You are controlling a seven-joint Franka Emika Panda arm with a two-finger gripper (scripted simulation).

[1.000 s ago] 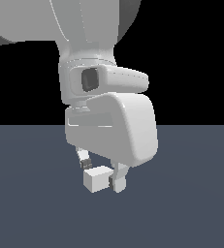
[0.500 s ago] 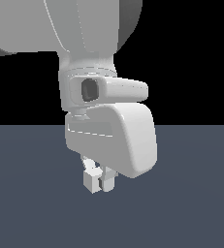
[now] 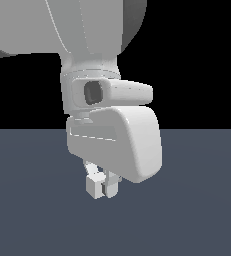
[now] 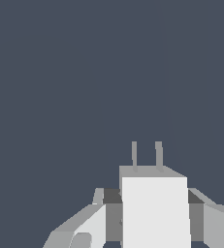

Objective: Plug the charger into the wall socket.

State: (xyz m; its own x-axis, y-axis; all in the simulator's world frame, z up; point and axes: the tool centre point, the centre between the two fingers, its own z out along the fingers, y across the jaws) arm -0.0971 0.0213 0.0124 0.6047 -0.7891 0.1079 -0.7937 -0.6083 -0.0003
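The charger [image 3: 93, 187] is a small off-white block held between my gripper's fingers below the big white hand. My gripper [image 3: 101, 188] is shut on it, and it still rests on the dark floor. In the wrist view the charger [image 4: 154, 210] fills the space between the two dark finger pads [image 4: 112, 196], and its two short grey prongs [image 4: 134, 155] point away from the hand over bare floor. The wall socket is out of view in both frames.
The white arm and hand [image 3: 117, 140] fill much of the exterior view and hide what lies behind them. A flat dark blue-grey floor [image 3: 202, 210] spreads under the gripper, with black background above it.
The hand has come down and the fingers have closed on the charger. The charger has stayed in about the same place in the exterior view.
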